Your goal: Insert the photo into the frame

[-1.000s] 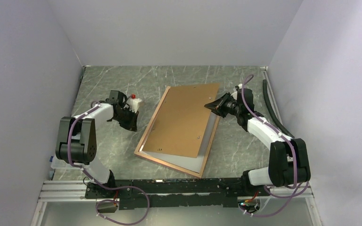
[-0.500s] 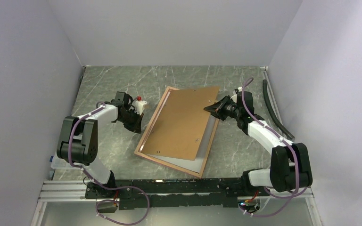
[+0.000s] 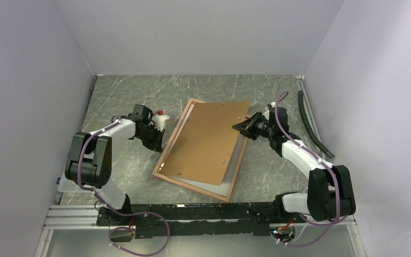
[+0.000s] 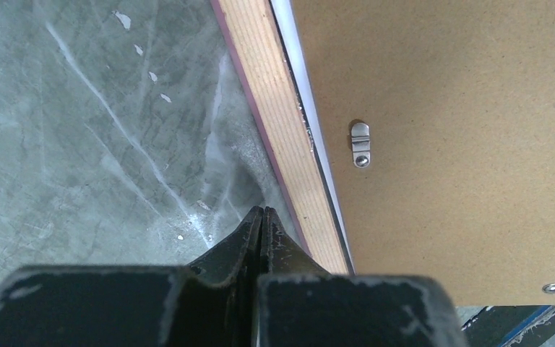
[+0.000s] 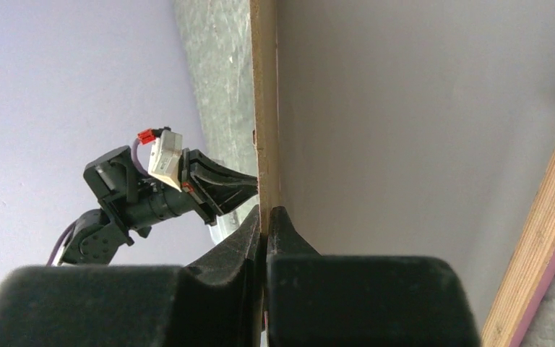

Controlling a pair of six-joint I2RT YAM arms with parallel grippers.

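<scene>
Two arms work at the frame (image 3: 192,187), which lies back-up, wood side showing, at the middle of the grey marbled table (image 3: 118,96). A brown backing board (image 3: 206,139) sits over it, skewed and tilted, with its right edge raised off the frame.

Right gripper (image 3: 236,127): fingers pinched tight on the board's raised right edge. The wrist view shows the tan edge clamped between both pads.

Left gripper (image 4: 261,215): fingers pressed together, holding nothing. The tips are low over the table just beside the frame's left rim; contact with the rim can't be told.

The photo (image 3: 217,189) lies inside the frame under the board. It shows only as a white strip along the near, left and right sides, print side not visible.

A small metal clip (image 4: 360,143) is fixed on the board near the left rim.
</scene>
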